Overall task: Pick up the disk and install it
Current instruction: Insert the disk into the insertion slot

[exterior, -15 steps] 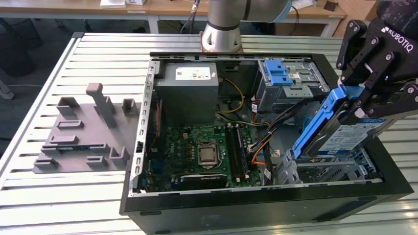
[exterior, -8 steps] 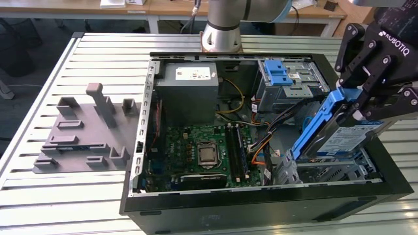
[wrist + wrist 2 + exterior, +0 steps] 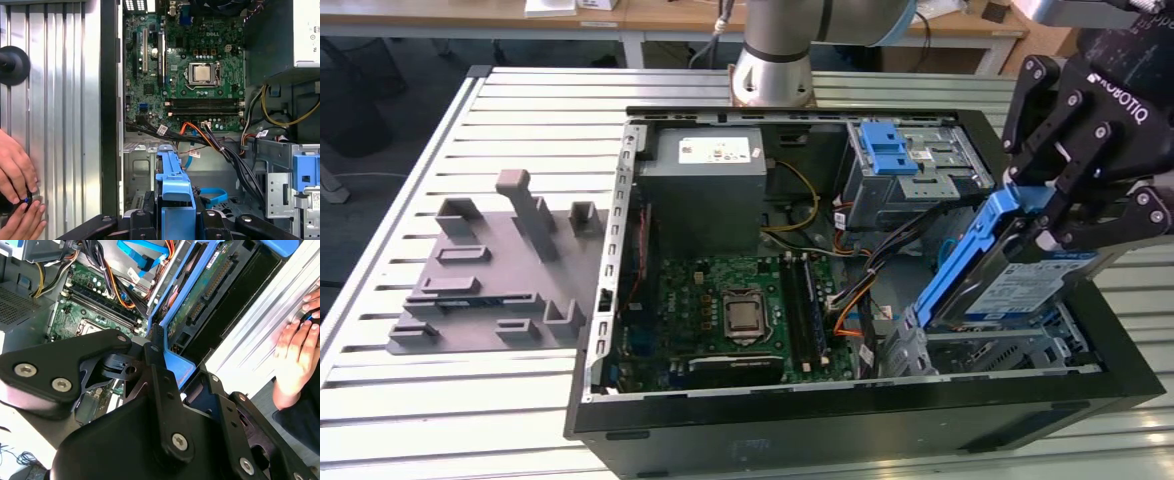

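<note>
Ribbed grey metal forms the tabletop [image 3: 520, 100], and an open black computer case [image 3: 854, 425] lies on it. The disk [image 3: 1034, 285] hangs over the near corner of that case at the exterior view's right. It is tilted steeply on edge, with its blue-and-white label facing out and a blue side rail [image 3: 961, 270] running down its long edge. Its lower end dips toward the metal bay [image 3: 1001, 350] in that corner; whether it touches the bay I cannot tell. The black claw [image 3: 1051, 222] is clamped on the disk's upper end, with a finger on each side. In the second wrist view the disk's underside [image 3: 210, 290] shows a green circuit board and a row of connectors.

Just beside the disk, toward the exterior view's left, a bundle of black and orange cables [image 3: 854, 300] crosses the case floor. Beyond it lies the green motherboard [image 3: 707, 300] with the silver processor [image 3: 744, 315] at its middle. At the far side of the case sit a grey power-supply box [image 3: 707, 165] and a silver cage [image 3: 921, 175] with a blue latch [image 3: 891, 150].

Well apart from the case, at the exterior view's left, a grey plastic fixture [image 3: 494, 270] with upright posts stands on the tabletop. The arm's base [image 3: 774, 60] rises at the far edge.

In the first wrist view a person's hand [image 3: 15, 170] lies on the slats outside the case wall, with a second hand [image 3: 22, 225] just beside it.
</note>
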`<state>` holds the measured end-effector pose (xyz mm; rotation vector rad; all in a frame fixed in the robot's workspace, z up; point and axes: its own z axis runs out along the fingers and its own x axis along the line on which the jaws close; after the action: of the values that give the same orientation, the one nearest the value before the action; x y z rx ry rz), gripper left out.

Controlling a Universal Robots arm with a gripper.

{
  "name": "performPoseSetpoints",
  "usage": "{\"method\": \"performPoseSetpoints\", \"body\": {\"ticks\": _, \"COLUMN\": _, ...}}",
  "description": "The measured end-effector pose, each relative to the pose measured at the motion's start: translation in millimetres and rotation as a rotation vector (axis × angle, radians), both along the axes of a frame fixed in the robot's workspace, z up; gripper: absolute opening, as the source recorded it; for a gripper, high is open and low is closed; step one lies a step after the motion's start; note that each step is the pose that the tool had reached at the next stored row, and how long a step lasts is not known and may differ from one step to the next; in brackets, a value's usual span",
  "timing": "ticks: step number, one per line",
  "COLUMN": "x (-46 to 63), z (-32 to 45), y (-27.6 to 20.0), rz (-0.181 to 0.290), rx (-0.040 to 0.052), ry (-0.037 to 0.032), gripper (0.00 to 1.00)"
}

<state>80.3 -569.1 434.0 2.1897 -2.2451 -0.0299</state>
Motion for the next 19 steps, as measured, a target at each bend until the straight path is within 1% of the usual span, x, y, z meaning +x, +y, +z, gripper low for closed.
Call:
{"method": "performPoseSetpoints", "body": {"ticks": 14, "x": 0.0, "z": -11.2, "y": 0.0, "rz": 0.000, "rx": 0.0000, "ry": 0.0000, "gripper": 0.37}}
{"method": "performPoseSetpoints", "body": {"ticks": 19, "x": 0.0, "z": -14.0, "y": 0.0, "rz": 0.000, "rx": 0.0005, "ry": 0.0000, "gripper": 0.37}}
